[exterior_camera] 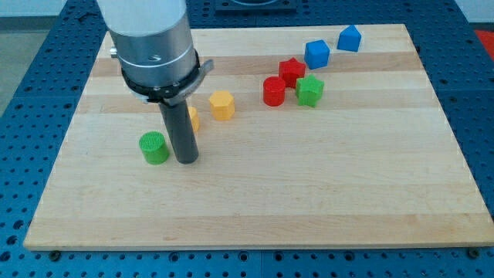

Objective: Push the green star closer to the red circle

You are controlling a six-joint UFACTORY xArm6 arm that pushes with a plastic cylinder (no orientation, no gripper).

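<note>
— Nearest us, what sits at the bench's [255, 208] front?

— Bare pale wood, smooth planks with faint grain. Going left to right: a ribbed green cylinder [154, 147], then my tip [187, 160] just beside it on its right, resting on the wood. No pincer here, just a plain dark rod holding nothing.

— And behind the rod?

— One yellow block [193, 118], mostly hidden, then a yellow hexagon [221, 104].

— How's the task?

— I'd say nearly done already, or barely begun: the green star [309, 90] lies just right of the red circle [274, 90], a slim gap between them, well apart from my tip.

— Others?

— Red star [292, 72], blue cube [316, 53], blue block [349, 38]. All matte, plastic-looking.
</note>
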